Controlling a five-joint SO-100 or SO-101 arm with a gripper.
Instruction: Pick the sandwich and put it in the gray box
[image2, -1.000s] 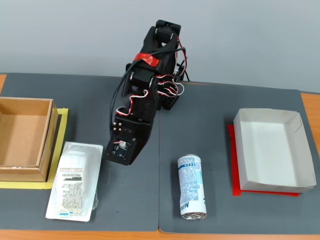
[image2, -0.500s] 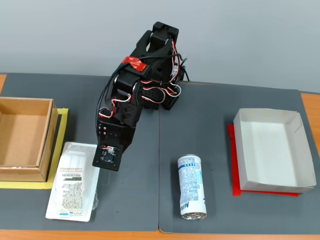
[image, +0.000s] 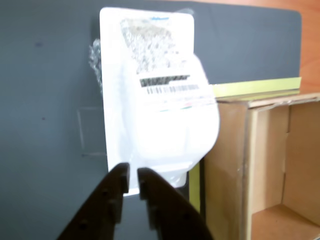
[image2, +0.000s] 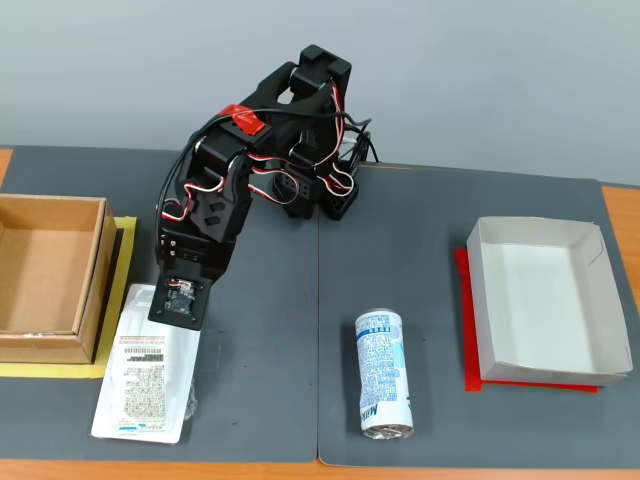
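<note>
The sandwich (image2: 147, 372) looks light, soft and slippery in its wrap—best pinched at the near edge, where the tool (image: 132, 181) hovers nearly closed, holding nothing.

Open brown cardboard box (image2: 50, 275) on yellow sheet, fixed view left, blue/white can (image2: 383, 374) lying on dark mat, center.

In the fixed view, the arm base (image2: 320, 190) is set at twelve o'clock on the mat (image2: 270, 340). The brown box (image2: 50, 280) is placed at nine o'clock, with the sandwich (image2: 145, 385) laid just beside it toward seven. The can (image2: 384, 373) is laid on its side near five o'clock, and the gray box (image2: 540, 300) is found at three, well apart from the sandwich.
</note>
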